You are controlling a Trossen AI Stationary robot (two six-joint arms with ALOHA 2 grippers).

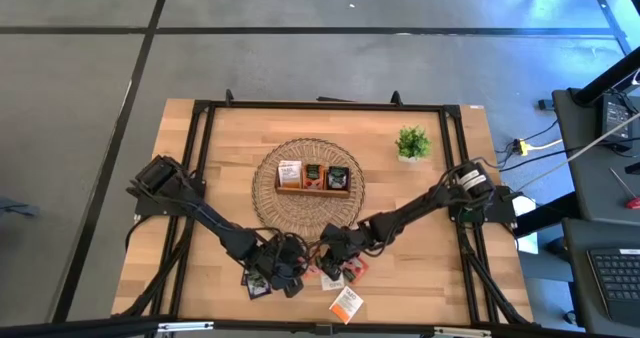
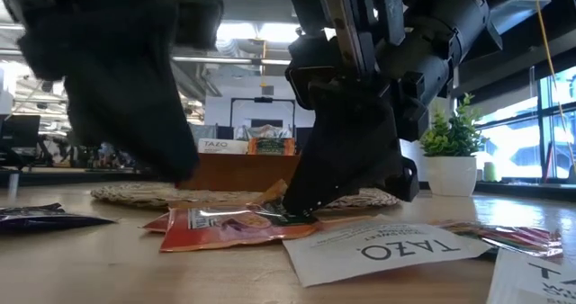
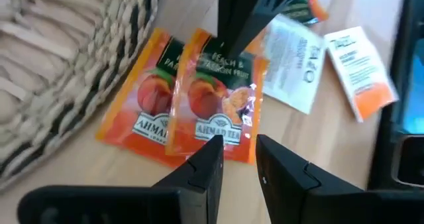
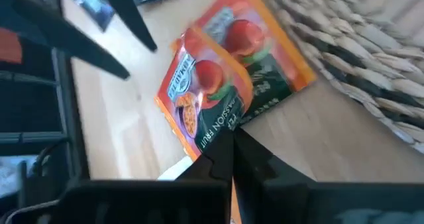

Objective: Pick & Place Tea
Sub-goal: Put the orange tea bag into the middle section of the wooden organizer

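Fingers of the right gripper (image 4: 228, 144) pinch an orange peach sachet (image 4: 202, 95) beside the woven mat (image 4: 358, 38); left gripper (image 3: 240, 159) hovers nearby, slightly spread.

Bright overhead light, blurred close foreground

Wooden table (image 1: 420, 248) carries woven basket (image 1: 268, 193), potted plant (image 1: 412, 144), scattered tea sachets (image 1: 345, 302).

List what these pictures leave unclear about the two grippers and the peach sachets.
- High view: right gripper and left gripper cover the sachets.
- Low view: the blurred left arm blocks the background at upper left.
- Right wrist view: closed fingertips hide the upper peach sachet's pinched edge.
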